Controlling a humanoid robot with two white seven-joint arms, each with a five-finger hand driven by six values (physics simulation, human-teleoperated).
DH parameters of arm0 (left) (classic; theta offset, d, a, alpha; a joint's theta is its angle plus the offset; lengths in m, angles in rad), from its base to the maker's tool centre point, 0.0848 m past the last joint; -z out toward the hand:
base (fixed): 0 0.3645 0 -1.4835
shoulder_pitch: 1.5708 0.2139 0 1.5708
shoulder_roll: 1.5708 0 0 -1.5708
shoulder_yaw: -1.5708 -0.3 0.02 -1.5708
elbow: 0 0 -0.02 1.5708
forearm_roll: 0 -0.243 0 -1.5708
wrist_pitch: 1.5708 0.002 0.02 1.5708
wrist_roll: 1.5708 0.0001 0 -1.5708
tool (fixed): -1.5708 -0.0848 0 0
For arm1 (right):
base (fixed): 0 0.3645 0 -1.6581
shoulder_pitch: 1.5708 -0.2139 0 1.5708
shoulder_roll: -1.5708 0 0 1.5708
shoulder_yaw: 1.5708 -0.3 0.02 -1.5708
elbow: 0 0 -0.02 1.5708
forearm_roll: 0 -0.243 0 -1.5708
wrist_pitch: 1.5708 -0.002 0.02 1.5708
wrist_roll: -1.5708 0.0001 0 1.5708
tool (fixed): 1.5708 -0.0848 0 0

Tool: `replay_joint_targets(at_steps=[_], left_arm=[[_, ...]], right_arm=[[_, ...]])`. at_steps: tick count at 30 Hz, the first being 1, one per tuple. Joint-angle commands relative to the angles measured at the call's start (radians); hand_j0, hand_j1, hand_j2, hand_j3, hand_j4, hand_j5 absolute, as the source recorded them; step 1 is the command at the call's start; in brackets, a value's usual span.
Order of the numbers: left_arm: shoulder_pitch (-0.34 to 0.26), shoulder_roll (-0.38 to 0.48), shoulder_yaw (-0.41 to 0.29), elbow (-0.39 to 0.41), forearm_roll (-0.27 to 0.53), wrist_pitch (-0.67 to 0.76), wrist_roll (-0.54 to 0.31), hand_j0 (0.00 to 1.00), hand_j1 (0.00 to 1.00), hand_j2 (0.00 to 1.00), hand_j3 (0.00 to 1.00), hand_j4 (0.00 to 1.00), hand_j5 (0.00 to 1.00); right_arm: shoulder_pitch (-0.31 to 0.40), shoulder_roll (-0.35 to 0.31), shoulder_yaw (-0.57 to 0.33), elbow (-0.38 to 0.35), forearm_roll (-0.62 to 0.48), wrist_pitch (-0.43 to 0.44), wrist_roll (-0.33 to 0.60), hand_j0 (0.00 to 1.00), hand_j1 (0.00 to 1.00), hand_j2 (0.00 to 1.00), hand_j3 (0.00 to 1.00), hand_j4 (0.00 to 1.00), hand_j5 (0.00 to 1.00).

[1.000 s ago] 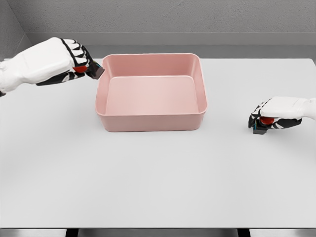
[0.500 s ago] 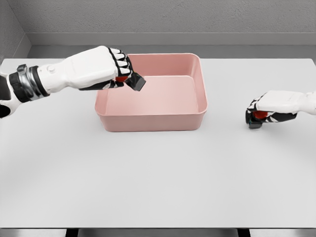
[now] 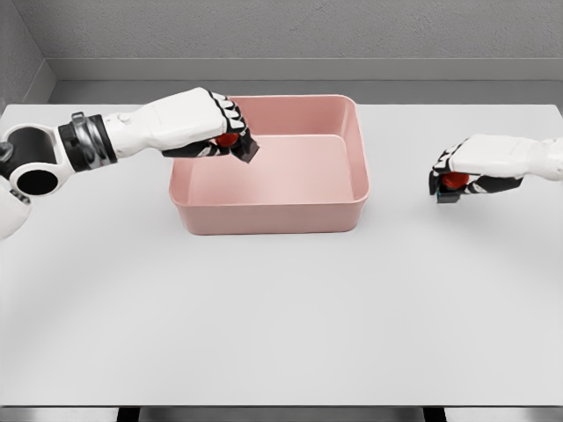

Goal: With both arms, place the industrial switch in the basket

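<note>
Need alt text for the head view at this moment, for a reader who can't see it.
The left hand holds a dark, red-buttoned switch over the left side of a pink basket on a white table. The right hand, out to the basket's right, grips a second switch over the table.

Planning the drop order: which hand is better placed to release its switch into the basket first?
Left. The left hand already holds its switch over the pink basket, while the right hand grips its switch well to the basket's right.
</note>
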Motion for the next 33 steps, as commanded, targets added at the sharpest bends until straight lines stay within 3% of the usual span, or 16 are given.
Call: replay_joint_targets(at_steps=[1, 6, 8, 9, 14, 20, 23, 26, 28, 30, 33], left_arm=[[0.000, -0.021, -0.001, 0.038, 0.001, 0.001, -0.009, 0.46, 0.46, 0.46, 0.46, 0.46, 0.46], [0.000, -0.042, -0.001, 0.060, -0.008, 0.001, -0.012, 0.47, 0.47, 0.47, 0.47, 0.47, 0.47], [-0.002, -0.044, -0.012, 0.061, -0.007, 0.001, -0.011, 0.59, 0.59, 0.59, 0.59, 0.59, 0.59], [-0.002, -0.044, -0.012, 0.060, -0.005, 0.001, -0.009, 0.75, 0.75, 0.75, 0.75, 0.75, 0.75], [-0.003, -0.041, -0.011, 0.060, -0.005, 0.001, -0.005, 1.00, 1.00, 1.00, 1.00, 1.00, 1.00], [-0.003, -0.034, -0.011, 0.058, -0.004, 0.001, -0.003, 1.00, 1.00, 1.00, 1.00, 1.00, 1.00], [-0.015, -0.022, -0.012, 0.038, 0.038, 0.001, -0.003, 1.00, 1.00, 1.00, 1.00, 1.00, 1.00], [-0.017, 0.130, -0.020, -0.100, 0.162, 0.001, -0.003, 1.00, 1.00, 1.00, 1.00, 1.00, 1.00], [-0.018, 0.249, -0.066, -0.186, 0.239, 0.001, -0.002, 1.00, 1.00, 1.00, 1.00, 1.00, 1.00], [-0.017, 0.366, -0.073, -0.265, 0.240, 0.001, 0.003, 1.00, 1.00, 1.00, 1.00, 1.00, 1.00], [-0.012, 0.453, -0.123, -0.278, 0.239, 0.001, 0.001, 1.00, 1.00, 1.00, 1.00, 1.00, 1.00]], right_arm=[[-0.003, 0.018, -0.003, 0.000, -0.006, 0.002, 0.000, 0.52, 0.52, 0.52, 0.52, 0.52, 0.52], [-0.026, 0.037, -0.003, 0.000, -0.006, 0.002, 0.000, 0.51, 0.51, 0.51, 0.51, 0.51, 0.51], [-0.038, 0.049, -0.003, 0.000, -0.006, 0.002, -0.002, 0.51, 0.51, 0.51, 0.51, 0.51, 0.51], [-0.040, 0.050, -0.003, 0.000, -0.006, 0.002, 0.000, 0.52, 0.52, 0.52, 0.52, 0.52, 0.52], [-0.064, 0.066, -0.003, -0.002, -0.008, 0.002, -0.002, 0.51, 0.51, 0.51, 0.51, 0.51, 0.51], [-0.092, 0.087, -0.003, -0.004, -0.008, 0.002, -0.002, 0.51, 0.51, 0.51, 0.51, 0.51, 0.51], [-0.107, 0.087, -0.003, -0.008, -0.011, 0.002, -0.003, 0.51, 0.51, 0.51, 0.51, 0.51, 0.51], [-0.130, 0.089, -0.003, -0.010, -0.014, 0.002, -0.005, 0.51, 0.51, 0.51, 0.51, 0.51, 0.51], [-0.143, 0.089, -0.003, -0.013, -0.017, 0.002, -0.006, 0.51, 0.51, 0.51, 0.51, 0.51, 0.51], [-0.156, 0.095, -0.003, -0.013, -0.017, 0.002, -0.006, 0.51, 0.51, 0.51, 0.51, 0.51, 0.51], [-0.170, 0.096, -0.004, -0.019, -0.017, 0.002, -0.009, 0.51, 0.51, 0.51, 0.51, 0.51, 0.51]])
